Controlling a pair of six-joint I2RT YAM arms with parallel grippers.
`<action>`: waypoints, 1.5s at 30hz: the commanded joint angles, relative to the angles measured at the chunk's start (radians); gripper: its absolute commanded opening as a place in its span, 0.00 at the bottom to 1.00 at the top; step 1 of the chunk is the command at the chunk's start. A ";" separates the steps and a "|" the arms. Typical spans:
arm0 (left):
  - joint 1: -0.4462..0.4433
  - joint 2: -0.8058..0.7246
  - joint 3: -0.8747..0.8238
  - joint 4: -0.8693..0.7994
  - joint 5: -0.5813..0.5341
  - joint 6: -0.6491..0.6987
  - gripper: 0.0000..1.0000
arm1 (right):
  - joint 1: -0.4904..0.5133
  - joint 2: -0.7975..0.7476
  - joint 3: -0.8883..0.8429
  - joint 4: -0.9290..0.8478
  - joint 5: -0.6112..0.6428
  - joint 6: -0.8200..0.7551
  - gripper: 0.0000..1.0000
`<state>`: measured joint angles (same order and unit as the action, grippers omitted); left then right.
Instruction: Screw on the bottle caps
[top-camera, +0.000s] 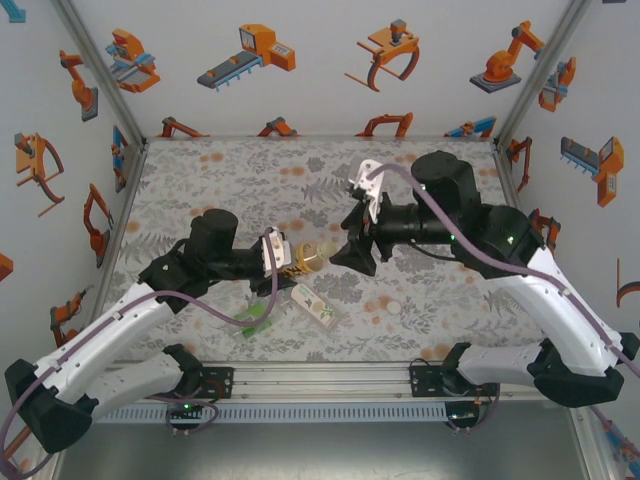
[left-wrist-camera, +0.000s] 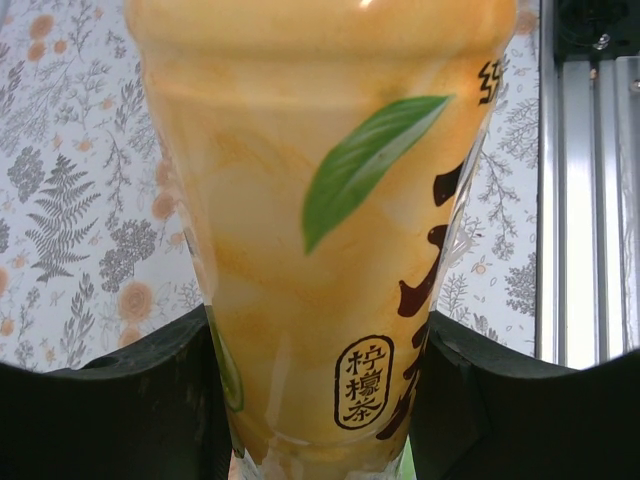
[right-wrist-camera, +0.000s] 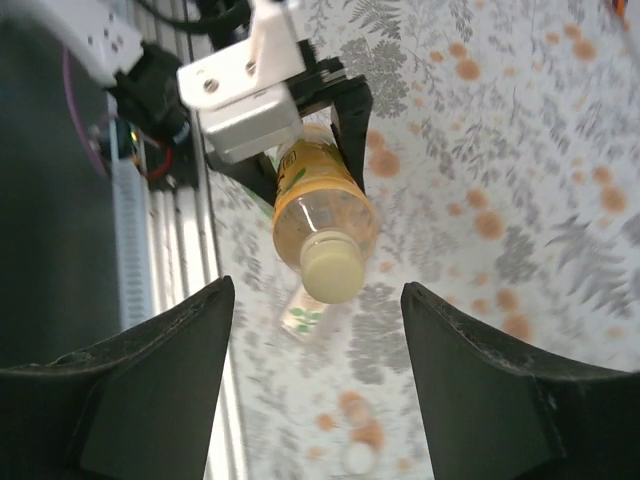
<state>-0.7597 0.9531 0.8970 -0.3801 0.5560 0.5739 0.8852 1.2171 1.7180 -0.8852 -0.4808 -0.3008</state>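
amber bottle (top-camera: 303, 258): we are gripping it level above the table (top-camera: 200, 190) in our left hand (top-camera: 276, 254), its cap (right-wrist-camera: 332, 273) pointing straight at our right hand (top-camera: 352, 252), which is standing wide, just short of it.

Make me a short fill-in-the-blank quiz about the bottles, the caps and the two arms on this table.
The left tool is shut on the amber bottle, whose label shows a green ____.
The right tool faces that bottle's cap with its jaws ____.
The white-labelled bottle lies on its side on the ____.
In the overhead view, a loose cap sits to the ____ of that lying bottle.
Missing words: leaf; open; table; right.
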 joint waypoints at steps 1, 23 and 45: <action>-0.005 -0.013 0.037 -0.022 0.058 0.016 0.00 | 0.000 0.047 0.046 -0.123 -0.106 -0.365 0.60; -0.005 -0.005 0.040 -0.013 0.064 0.012 0.00 | 0.001 0.038 -0.069 0.032 -0.110 -0.239 0.20; -0.005 0.032 0.038 0.046 0.024 -0.002 0.00 | -0.010 -0.011 -0.239 0.086 0.317 1.622 0.06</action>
<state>-0.7586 0.9913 0.9058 -0.3920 0.5293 0.5694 0.8730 1.1786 1.4540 -0.7818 -0.1757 1.1641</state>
